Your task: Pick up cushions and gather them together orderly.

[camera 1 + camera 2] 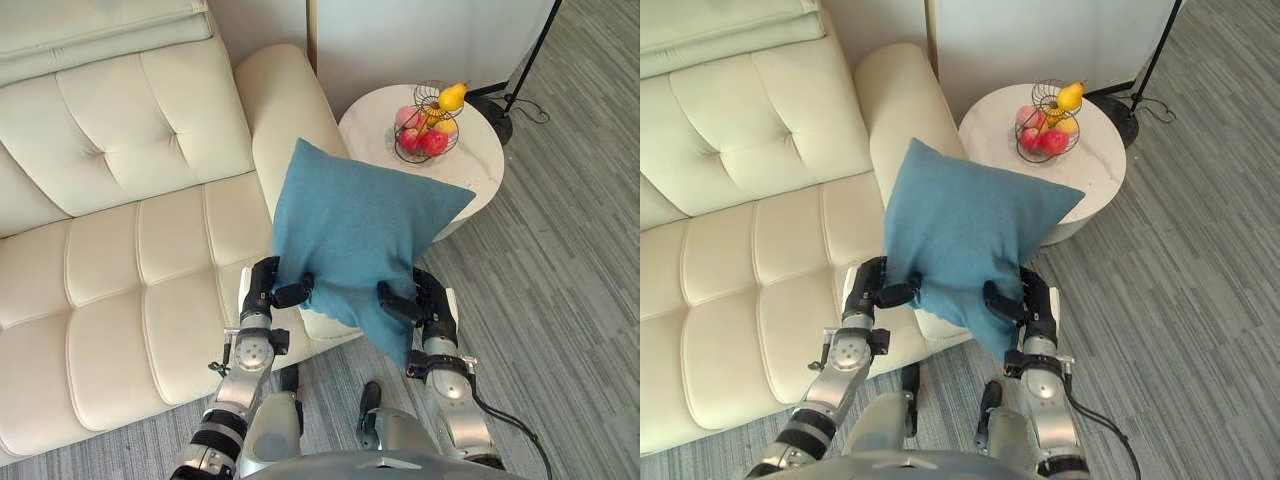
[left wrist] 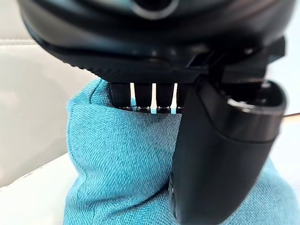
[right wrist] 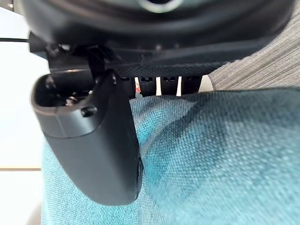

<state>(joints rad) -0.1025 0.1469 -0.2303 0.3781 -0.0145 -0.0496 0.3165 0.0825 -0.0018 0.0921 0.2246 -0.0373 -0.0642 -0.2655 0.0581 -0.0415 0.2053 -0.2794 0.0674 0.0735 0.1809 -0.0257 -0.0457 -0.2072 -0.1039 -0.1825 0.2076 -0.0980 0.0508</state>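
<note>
A square teal-blue cushion (image 1: 355,230) is held up in the air, tilted, over the sofa's right end and armrest. My left hand (image 1: 270,287) pinches its lower left edge, thumb on the front face. My right hand (image 1: 425,300) grips the lower right edge the same way. In the left wrist view the thumb (image 2: 220,154) presses the teal fabric (image 2: 122,159) against the fingers. The right wrist view shows the same clamp, thumb (image 3: 93,145) on cloth (image 3: 220,159).
A cream tufted leather sofa (image 1: 110,250) fills the left, its rounded armrest (image 1: 275,100) behind the cushion. A round white side table (image 1: 470,170) at right bears a wire basket of fruit (image 1: 430,120). A black lamp stand (image 1: 520,80) rises at the far right on grey plank floor.
</note>
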